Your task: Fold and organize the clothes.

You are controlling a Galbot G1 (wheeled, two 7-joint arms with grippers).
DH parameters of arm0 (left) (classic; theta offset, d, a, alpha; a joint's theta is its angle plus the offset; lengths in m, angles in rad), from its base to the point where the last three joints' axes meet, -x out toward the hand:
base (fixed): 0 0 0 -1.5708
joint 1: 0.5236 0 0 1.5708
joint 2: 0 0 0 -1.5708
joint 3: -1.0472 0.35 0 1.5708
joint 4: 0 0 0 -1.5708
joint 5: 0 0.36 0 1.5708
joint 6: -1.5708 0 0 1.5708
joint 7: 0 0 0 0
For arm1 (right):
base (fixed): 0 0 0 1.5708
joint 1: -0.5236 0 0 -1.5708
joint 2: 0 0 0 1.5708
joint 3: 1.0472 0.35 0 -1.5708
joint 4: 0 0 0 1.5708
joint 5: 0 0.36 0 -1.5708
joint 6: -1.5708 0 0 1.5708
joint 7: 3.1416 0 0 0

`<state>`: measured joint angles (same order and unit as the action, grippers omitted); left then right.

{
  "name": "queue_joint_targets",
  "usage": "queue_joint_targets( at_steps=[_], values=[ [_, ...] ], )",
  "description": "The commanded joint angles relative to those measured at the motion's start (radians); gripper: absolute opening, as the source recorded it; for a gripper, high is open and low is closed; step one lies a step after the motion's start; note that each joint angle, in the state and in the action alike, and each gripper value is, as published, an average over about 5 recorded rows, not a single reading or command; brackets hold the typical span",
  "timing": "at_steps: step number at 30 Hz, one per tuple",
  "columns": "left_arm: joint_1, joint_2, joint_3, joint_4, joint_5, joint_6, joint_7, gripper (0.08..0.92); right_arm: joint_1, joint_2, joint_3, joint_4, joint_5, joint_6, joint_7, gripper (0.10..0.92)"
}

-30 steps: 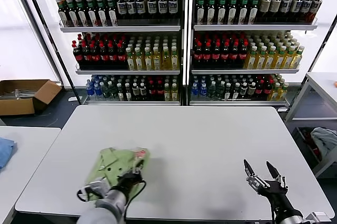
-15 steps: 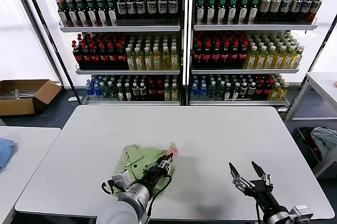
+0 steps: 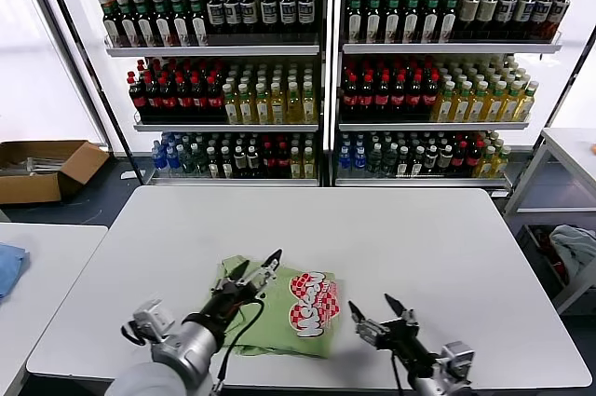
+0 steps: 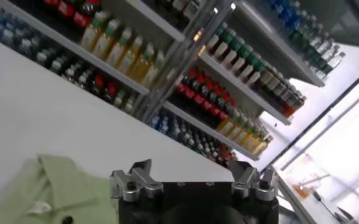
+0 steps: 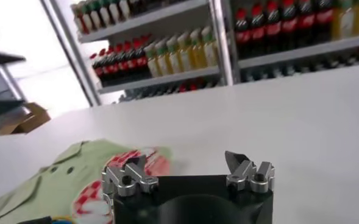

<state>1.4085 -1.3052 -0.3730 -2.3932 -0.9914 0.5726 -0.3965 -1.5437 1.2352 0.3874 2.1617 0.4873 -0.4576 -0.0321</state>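
Note:
One light green shirt lies folded near the front edge of the white table, with its red-and-white checkered logo facing up and its collar to the left. My left gripper is open and empty well above the shirt. My right gripper is open and empty, low over the table just right of the shirt. The shirt also shows in the left wrist view below the left gripper, and in the right wrist view beside the right gripper. No second shirt is in view.
Shelves of bottles stand behind the table. A cardboard box sits on the floor at the far left. A side table on the left holds a blue cloth. Another table with cloth stands at the right.
The left gripper carried the shirt's fold over to the right, let go and opened; the logo now faces up. The right gripper moved left, close to the shirt.

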Motion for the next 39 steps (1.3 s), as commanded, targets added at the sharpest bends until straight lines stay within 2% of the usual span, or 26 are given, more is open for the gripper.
queue_joint_targets(
  at_steps=[1, 4, 7, 27, 30, 34, 39],
  values=[
    [0.109, 0.013, -0.144, -0.104, 0.036, 0.003, 0.042, 0.816, 0.129, -0.014, -0.253, -0.091, -0.032, -0.113, 0.076, 0.822],
    [0.11, 0.004, -0.146, -0.103, 0.037, 0.003, 0.035, 0.822, 0.132, -0.016, -0.261, -0.085, -0.045, -0.12, 0.101, 0.791],
    [0.106, -0.001, -0.148, -0.101, 0.035, 0.003, 0.021, 0.823, 0.125, -0.021, -0.256, -0.069, -0.052, -0.122, 0.126, 0.717],
    [0.12, -0.036, -0.16, -0.102, 0.038, 0.003, 0.003, 0.823, 0.051, -0.124, -0.128, -0.02, -0.12, -0.123, 0.068, 0.141],
    [0.124, -0.04, -0.161, -0.107, 0.042, 0.003, 0.003, 0.823, 0.054, -0.112, -0.111, -0.015, -0.083, -0.121, 0.063, 0.106],
    [0.135, -0.042, -0.163, -0.118, 0.047, 0.003, 0.004, 0.823, 0.065, -0.102, -0.097, -0.015, -0.034, -0.12, 0.06, 0.109],
    [0.143, -0.046, -0.162, -0.129, 0.054, 0.003, 0.005, 0.823, 0.081, -0.093, -0.108, -0.035, 0.004, -0.12, 0.06, 0.206]
  ],
)
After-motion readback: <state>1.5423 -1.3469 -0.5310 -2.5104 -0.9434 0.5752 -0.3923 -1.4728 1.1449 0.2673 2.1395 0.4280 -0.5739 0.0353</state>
